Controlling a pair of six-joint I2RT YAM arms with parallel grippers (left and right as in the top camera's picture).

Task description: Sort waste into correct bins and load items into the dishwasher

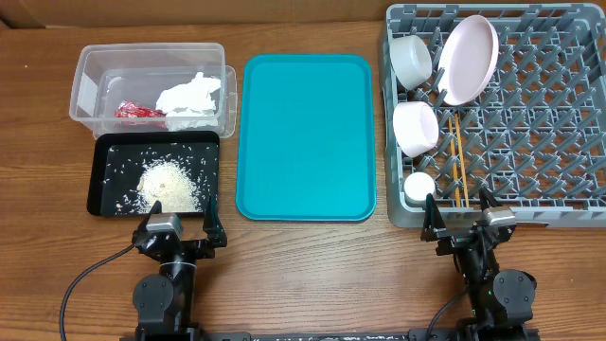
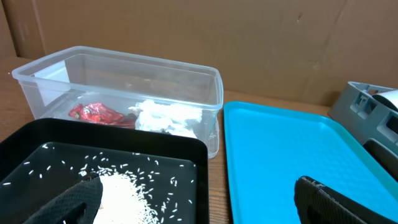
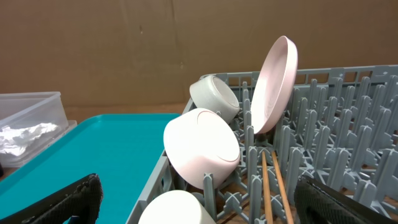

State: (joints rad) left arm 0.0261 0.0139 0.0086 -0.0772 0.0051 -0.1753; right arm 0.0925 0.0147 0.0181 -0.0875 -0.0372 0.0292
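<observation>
Left hand (image 1: 182, 227) and right hand (image 1: 459, 218) wide apart, empty; chopsticks (image 3: 266, 183) in right wrist view, not left.

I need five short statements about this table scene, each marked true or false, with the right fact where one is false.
The crumpled white paper napkin lies inside the clear rectangular plastic tub. True.
The loose whitish rice grains lie in that tub. False: they lie in the flat black rectangular tray.
The large round pale pink plate stands on edge in the grey plastic dish rack. True.
The thin wooden chopsticks lie on the table. False: they lie in the rack.
The right gripper holds the small white cup. False: it is open and empty; the cup sits in the rack.
</observation>
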